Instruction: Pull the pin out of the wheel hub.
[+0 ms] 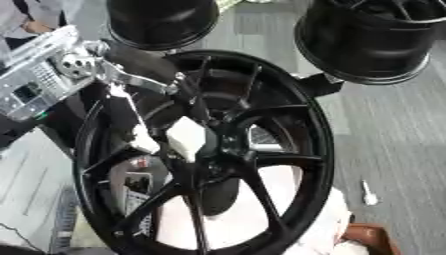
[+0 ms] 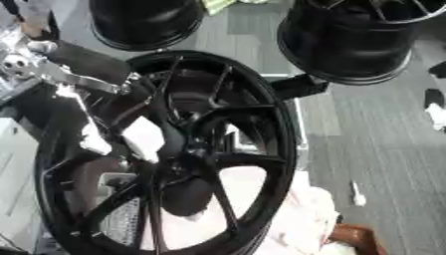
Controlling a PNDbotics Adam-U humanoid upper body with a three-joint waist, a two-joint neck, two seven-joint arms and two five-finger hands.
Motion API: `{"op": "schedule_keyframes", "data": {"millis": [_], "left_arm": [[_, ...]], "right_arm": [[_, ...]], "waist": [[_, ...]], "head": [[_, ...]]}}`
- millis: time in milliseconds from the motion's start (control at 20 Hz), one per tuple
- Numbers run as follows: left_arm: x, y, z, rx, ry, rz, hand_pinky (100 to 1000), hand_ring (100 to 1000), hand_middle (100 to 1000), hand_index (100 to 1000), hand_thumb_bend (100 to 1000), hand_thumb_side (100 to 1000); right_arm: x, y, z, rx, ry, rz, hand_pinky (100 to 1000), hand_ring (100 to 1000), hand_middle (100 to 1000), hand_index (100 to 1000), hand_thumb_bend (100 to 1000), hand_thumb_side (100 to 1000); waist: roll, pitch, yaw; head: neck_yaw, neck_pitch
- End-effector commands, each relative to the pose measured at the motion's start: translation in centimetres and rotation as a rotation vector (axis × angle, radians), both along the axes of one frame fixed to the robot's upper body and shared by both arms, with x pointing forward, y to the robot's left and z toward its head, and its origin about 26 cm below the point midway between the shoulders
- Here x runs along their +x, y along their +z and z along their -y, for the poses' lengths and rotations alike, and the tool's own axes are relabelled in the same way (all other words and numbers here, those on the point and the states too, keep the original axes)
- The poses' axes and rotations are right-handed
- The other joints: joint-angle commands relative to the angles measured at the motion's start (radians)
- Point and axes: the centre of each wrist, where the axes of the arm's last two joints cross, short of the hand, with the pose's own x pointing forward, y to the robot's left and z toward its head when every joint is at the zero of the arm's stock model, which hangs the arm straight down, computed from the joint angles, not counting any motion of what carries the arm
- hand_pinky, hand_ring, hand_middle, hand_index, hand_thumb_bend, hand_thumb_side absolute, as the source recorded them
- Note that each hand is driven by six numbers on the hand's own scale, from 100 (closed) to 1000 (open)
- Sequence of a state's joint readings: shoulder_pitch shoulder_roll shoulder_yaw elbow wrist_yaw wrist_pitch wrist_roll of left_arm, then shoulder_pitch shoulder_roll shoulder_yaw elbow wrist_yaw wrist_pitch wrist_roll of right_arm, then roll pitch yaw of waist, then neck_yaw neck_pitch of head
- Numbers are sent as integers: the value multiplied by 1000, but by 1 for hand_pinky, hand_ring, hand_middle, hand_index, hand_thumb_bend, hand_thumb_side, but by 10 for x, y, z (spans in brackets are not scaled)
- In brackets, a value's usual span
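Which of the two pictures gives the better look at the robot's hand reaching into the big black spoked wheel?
The left eye view: the left hand, black with white fingertips, sits near the picture's middle at the big black spoked wheel's hub. The right eye view shows the same hand nearer its left side. Neither shows a pin clearly.

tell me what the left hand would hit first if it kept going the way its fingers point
Most likely the hub of the black wheel: the left hand reaches down and inward with pale fingertips right beside it. Depth is unclear, so a spoke could come first.
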State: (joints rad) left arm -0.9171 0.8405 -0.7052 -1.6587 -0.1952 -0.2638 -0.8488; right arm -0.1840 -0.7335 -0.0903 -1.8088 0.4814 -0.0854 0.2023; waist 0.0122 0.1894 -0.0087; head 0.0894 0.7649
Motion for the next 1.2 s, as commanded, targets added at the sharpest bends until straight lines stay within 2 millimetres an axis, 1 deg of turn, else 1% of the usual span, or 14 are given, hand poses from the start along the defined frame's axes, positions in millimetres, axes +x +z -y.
{"op": "schedule_keyframes", "data": {"millis": [50, 200, 500, 700, 750, 900, 1050, 1200], "left_arm": [[1, 8, 0, 57, -60, 15, 858, 801, 739, 865, 350, 447], [1, 9, 0, 47, -58, 7, 849, 784, 707, 838, 331, 405], [2, 8, 2, 41, -40, 1, 830, 754, 644, 792, 305, 376], [2, 8, 4, 29, -29, -10, 811, 716, 583, 729, 262, 368], [2, 8, 5, 23, -26, -16, 800, 694, 560, 695, 246, 364], [3, 12, 6, -3, -15, -31, 754, 622, 490, 596, 192, 302], [2, 16, 7, -28, -7, -42, 724, 588, 450, 516, 154, 214], [1, 19, 7, -49, 3, -42, 704, 564, 418, 479, 155, 144]], "right_arm": [[0, 7, 2, -16, -6, 19, 883, 746, 646, 747, 100, 274], [0, 6, 2, -15, -8, 20, 883, 746, 646, 747, 100, 274], [0, 7, 2, -15, -8, 23, 883, 746, 646, 747, 100, 271], [0, 7, 1, -15, -8, 24, 883, 746, 646, 746, 100, 270], [0, 7, 2, -15, -9, 24, 883, 747, 646, 746, 100, 269], [0, 7, 2, -16, -12, 25, 883, 747, 646, 746, 100, 266], [0, 6, 2, -14, -14, 26, 883, 747, 645, 746, 100, 268], [0, 6, 2, -11, -16, 25, 883, 747, 645, 746, 100, 270]], "waist": [[0, -12, -2], [1, -12, -3], [1, -12, -5], [0, -11, -5], [0, -11, -5], [0, -12, -4], [0, -12, -3], [-1, -12, -3]], "head": [[3, 5], [4, 5], [7, 5], [10, 5], [11, 5], [11, 5], [11, 5], [12, 5]]}}
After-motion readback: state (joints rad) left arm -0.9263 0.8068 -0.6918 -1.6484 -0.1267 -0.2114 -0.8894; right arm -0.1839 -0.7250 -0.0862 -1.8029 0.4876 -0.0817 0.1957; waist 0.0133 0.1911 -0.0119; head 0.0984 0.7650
